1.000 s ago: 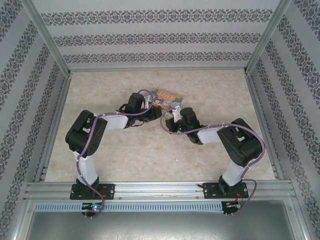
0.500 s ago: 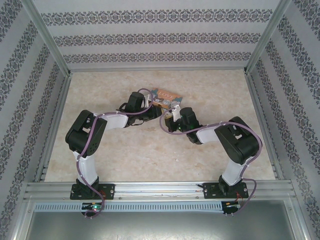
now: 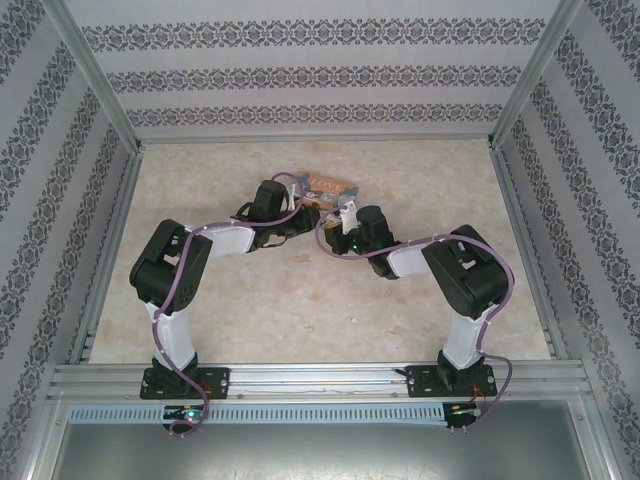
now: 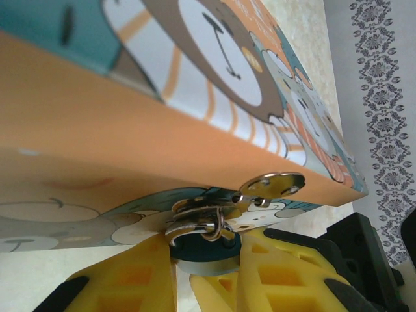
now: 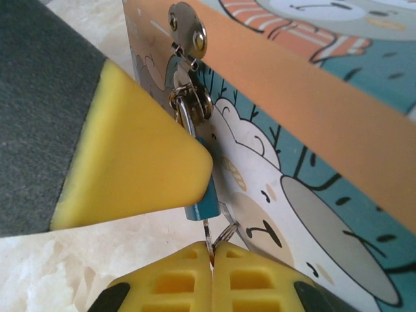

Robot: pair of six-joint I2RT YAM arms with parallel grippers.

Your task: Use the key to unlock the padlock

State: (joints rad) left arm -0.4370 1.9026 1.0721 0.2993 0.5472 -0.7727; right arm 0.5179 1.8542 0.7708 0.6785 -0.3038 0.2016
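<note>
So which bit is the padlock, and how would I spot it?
Start at the colourful cartoon-animal tin on the table. On its side, a silvery hasp drops from the orange lid band, and the padlock hangs from it. It is the tiny teal block with a thin silvery loop, far smaller than the tin, pinched by the left gripper.

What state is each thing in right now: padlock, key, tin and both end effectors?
Padlock: hanging from hasp, shackle looks closed.
Key: pinched, tip at padlock's underside; insertion unclear.
Tin: lid shut.
Left end effector: shut on padlock body.
Right end effector: shut on key.
</note>
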